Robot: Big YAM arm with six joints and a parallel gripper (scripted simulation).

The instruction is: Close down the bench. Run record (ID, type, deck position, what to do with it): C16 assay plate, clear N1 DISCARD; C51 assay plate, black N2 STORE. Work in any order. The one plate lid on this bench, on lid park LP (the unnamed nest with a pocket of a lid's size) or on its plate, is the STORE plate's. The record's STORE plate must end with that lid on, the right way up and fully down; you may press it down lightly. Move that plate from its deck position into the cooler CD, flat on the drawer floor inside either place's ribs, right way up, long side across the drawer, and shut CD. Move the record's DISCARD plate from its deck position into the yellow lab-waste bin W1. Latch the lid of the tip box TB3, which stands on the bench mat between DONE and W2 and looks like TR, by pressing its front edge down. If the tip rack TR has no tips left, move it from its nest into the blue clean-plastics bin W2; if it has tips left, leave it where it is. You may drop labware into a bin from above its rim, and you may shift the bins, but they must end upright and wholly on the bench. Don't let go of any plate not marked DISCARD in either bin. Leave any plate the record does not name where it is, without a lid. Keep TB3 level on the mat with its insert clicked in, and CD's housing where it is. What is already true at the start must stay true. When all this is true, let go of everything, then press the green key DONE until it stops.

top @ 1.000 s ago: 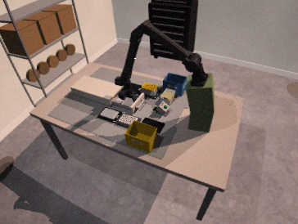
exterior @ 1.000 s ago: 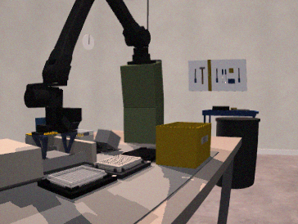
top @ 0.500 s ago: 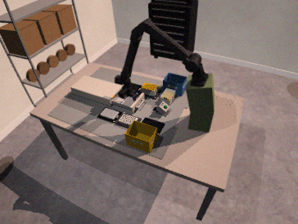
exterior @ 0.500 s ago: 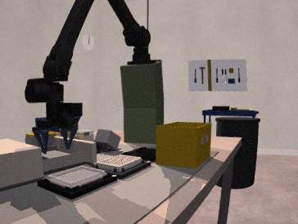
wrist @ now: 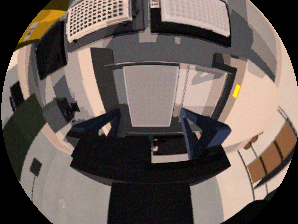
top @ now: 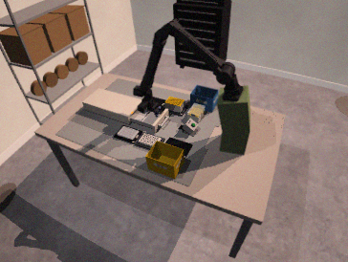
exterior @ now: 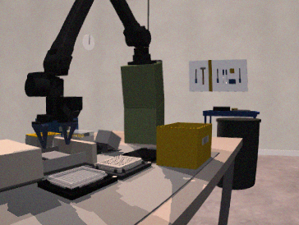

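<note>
Gripper spread wide, empty, poised over cooler CD's open drawer. Clear plate undiscarded on its nest just in front of CD (contents of yellow bin W1 not visible). DONE key unpressed; most steps apparently remain.

Lab workshop, assay plates, wall tool board, storage shelving

Shelf rack with cardboard boxes; tool board.
</note>
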